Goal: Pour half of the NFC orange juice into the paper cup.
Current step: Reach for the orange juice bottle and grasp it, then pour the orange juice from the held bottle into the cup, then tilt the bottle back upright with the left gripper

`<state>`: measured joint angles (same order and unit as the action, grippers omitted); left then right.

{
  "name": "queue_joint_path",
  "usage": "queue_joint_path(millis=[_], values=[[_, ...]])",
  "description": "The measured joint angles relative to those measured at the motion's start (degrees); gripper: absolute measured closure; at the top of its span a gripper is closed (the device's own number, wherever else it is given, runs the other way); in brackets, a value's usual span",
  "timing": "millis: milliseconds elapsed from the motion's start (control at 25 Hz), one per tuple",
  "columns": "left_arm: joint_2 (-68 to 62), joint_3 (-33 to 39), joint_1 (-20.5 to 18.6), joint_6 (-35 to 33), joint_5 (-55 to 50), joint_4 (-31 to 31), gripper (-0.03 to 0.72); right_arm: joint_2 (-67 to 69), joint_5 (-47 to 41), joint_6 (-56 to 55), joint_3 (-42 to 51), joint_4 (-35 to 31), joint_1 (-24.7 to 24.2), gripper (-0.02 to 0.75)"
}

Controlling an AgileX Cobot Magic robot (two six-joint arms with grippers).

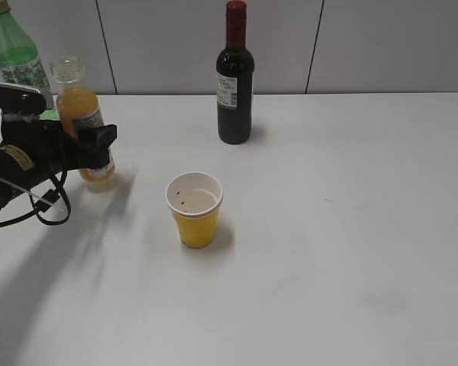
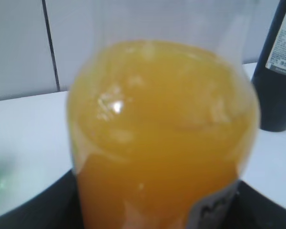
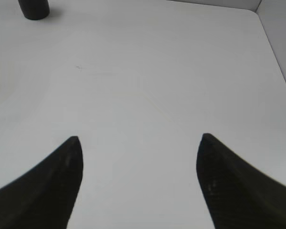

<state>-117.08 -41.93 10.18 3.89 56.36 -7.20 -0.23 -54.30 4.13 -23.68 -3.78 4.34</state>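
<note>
Nearest the camera, on the matte white table [image 1: 351,252], stood the cup [image 1: 195,208]: a small tapered yellow paper cone with a rolled white rim and a white inside carrying a few dark specks. Left of the cup and a little farther back, the left gripper [image 1: 99,149], black and blocky, was closed around the juice [image 1: 82,114], an upright clear plastic bottle with a wide bare neck and cloudy orange liquid up to its rounded shoulder; its base seemed to be just off the table. In the left wrist view the juice [image 2: 162,143] filled the frame, glossy and blurred. Behind the cup, near the wall, rose a dark glass wine bottle [image 1: 235,76] with a red capsule. Left of the juice stood a green bottle [image 1: 14,53]. The right gripper [image 3: 139,157] hung wide apart over bare tabletop, its dark curved fingers [image 3: 52,186] holding nothing.
</note>
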Motion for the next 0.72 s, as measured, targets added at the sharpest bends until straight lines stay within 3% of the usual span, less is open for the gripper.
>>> queue_joint_path(millis=[280, 520, 720], values=[[8.85, 5.67, 2.52, -7.4, -2.43, 1.7, 0.214, 0.0, 0.0, 0.0, 0.0, 0.0, 0.0, 0.174], [13.81, 7.01, 7.57, -19.24, -8.17, 7.2, 0.214, 0.0, 0.0, 0.0, 0.0, 0.0, 0.0, 0.174], [14.01, 6.99, 9.46, -30.38, -10.85, 11.98, 0.214, 0.0, 0.04, 0.0, 0.0, 0.0, 0.0, 0.174]])
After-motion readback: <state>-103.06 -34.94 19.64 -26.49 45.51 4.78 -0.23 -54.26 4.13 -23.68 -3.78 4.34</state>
